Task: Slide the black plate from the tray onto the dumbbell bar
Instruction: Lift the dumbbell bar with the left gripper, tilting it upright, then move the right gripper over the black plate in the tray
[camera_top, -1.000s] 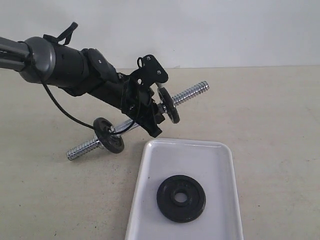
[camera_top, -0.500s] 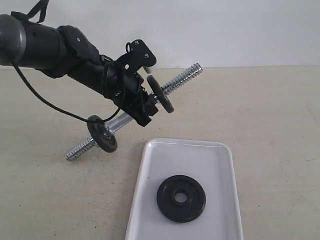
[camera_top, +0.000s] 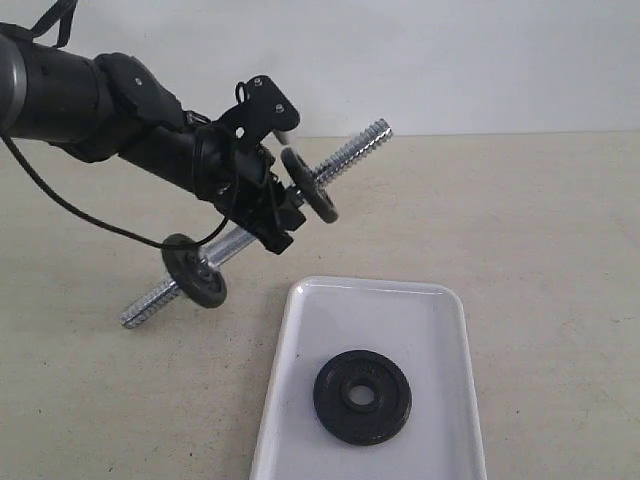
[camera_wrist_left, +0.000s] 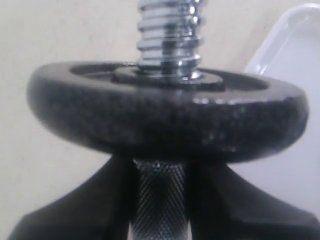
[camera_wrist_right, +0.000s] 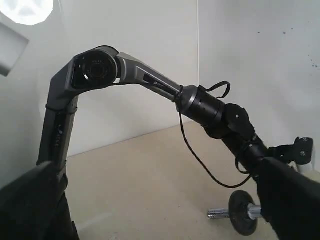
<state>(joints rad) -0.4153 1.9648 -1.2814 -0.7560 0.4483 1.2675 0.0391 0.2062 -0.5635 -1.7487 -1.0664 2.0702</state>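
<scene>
While your left gripper (camera_top: 268, 215) pinches the dumbbell bar (camera_top: 350, 152) at its knurled middle, tilting a threaded end up, free for loading, the black plate (camera_top: 362, 396) lies flat in the tray (camera_top: 440, 330); right gripper (camera_wrist_right: 160, 200) spread, empty.

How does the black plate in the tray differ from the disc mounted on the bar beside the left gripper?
The black plate lies flat in the tray; the mounted disc stands on edge. The black plate's hole is empty; the mounted disc's holds the dumbbell bar. The black plate sits untouched; the mounted disc rides the bar that the left gripper clamps. Both are round and black.
</scene>
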